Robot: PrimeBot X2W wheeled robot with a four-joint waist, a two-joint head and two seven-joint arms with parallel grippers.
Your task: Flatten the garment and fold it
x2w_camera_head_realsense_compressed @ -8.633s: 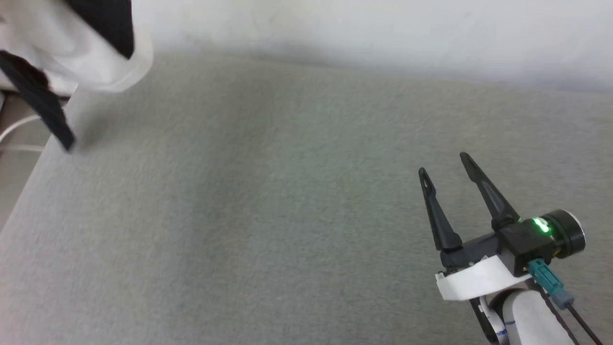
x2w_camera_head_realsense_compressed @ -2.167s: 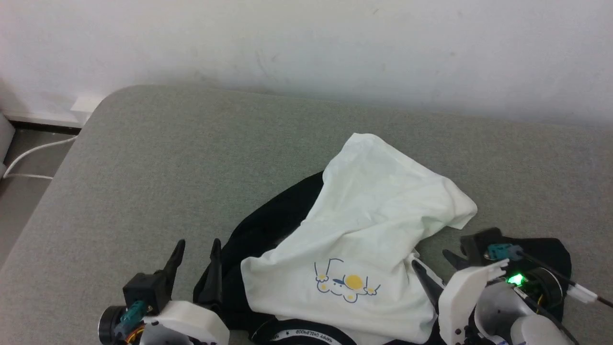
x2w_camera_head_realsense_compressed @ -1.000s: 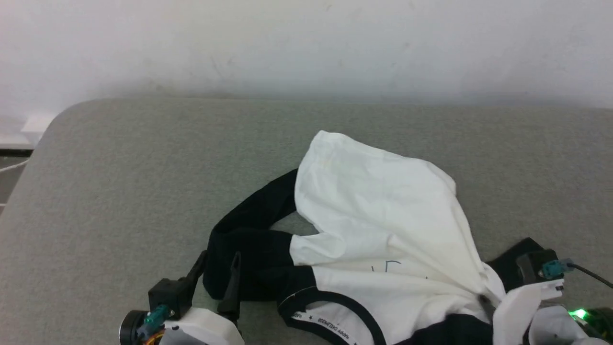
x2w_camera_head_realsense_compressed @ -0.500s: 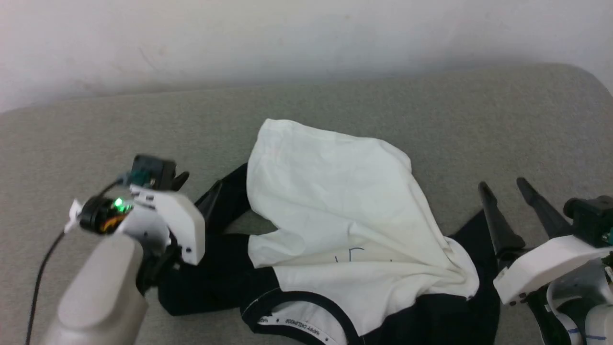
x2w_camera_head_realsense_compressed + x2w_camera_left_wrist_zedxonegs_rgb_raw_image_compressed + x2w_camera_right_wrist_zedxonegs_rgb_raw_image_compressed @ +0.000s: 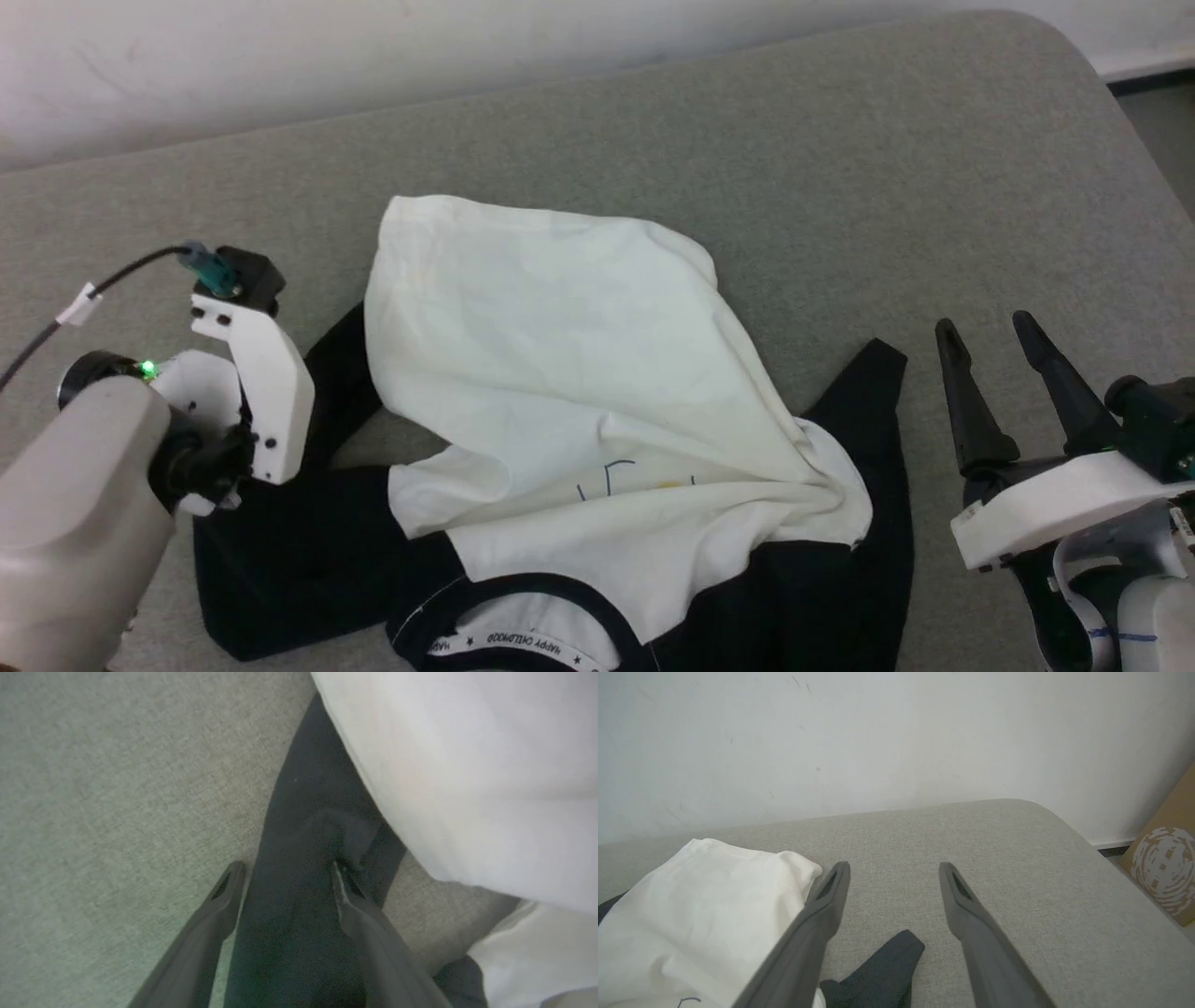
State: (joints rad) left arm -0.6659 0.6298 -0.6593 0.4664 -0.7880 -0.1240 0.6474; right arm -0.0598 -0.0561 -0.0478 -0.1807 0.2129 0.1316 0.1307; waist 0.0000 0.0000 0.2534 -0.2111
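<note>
Head view | right end effector (image 5: 983,327) spread, empty, beside garment (image 5: 560,327) | left end effector (image 5: 287,872) spread, astride sleeve (image 5: 308,812)

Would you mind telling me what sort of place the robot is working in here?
Probably a plain indoor test room: a grey cloth-covered surface against a bare white wall, a cardboard box beside it, and a T-shirt lying on top.

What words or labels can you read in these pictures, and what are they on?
"HAPPY CHILDHOOD": black letters on the white tape inside the neck of the shirt, upside down in the head view.
Box: a round white print, no readable words.
Chest print: mostly under a fold, no letters visible.
</note>
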